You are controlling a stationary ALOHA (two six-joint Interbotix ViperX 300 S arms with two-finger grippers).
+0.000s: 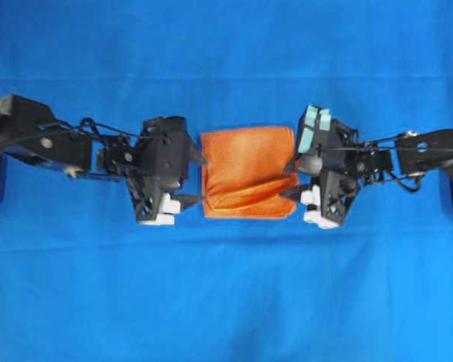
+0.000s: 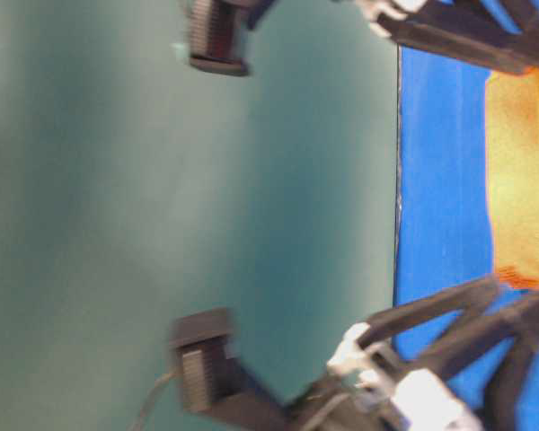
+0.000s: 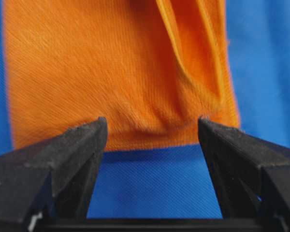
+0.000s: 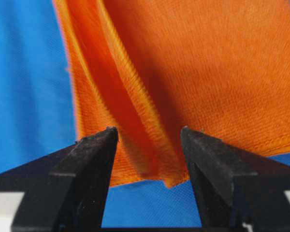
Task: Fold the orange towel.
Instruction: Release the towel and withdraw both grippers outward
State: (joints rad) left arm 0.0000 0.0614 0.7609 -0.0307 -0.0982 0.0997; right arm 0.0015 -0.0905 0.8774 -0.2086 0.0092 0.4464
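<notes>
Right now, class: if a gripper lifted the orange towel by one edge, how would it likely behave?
Probably floppy: the orange towel already lies in soft ridges and layers. Likely light for its size, being thin cloth. Its textured weave suggests it would grip the blue table cloth rather than slide.

I see wide bare blue table cloth point(image 1: 226, 302) near and far of the orange towel point(image 1: 247, 172). The left gripper point(image 1: 198, 179) and right gripper point(image 1: 291, 179), jaws apart, crowd its left and right edges, blocking side approaches.
</notes>
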